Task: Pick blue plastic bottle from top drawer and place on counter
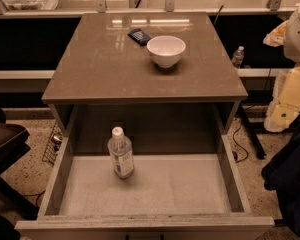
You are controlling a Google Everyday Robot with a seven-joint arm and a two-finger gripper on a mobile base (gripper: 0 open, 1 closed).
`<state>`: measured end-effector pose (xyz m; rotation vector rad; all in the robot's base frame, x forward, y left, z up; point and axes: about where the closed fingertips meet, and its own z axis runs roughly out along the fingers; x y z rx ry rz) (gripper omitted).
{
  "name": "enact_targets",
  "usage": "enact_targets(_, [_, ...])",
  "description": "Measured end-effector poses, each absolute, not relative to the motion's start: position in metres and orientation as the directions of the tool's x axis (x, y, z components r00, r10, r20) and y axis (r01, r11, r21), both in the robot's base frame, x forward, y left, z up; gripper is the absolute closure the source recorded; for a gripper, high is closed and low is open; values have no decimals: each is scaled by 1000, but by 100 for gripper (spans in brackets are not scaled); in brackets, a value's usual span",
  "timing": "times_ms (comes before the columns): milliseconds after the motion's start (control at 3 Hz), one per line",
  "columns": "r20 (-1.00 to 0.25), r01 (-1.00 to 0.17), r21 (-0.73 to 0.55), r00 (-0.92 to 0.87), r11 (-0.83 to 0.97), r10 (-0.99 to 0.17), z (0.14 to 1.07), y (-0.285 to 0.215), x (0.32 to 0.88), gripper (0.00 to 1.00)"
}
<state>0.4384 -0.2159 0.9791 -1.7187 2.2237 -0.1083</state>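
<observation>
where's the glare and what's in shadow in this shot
Camera view: light glare streaks the counter behind the white bowl; the top drawer is shadowed at its back, behind the blue plastic bottle; the gripper, at the right edge, catches bright light.

The counter (115, 64) is glossy and smooth, with reflections of light. The floor of the top drawer (190, 184) looks matt and speckled. The blue plastic bottle (121, 156) is clear plastic. At the right edge, the gripper (290, 96) looks like pale, matt plastic.
</observation>
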Motion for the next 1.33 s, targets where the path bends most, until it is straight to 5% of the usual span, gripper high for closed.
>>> enact_targets(667, [-299, -921, -256, -213, 293, -930, 961, -207, 438, 0])
enact_targets(1333, [-617, -933, -209, -106, 292, -779, 852, -171, 443, 0])
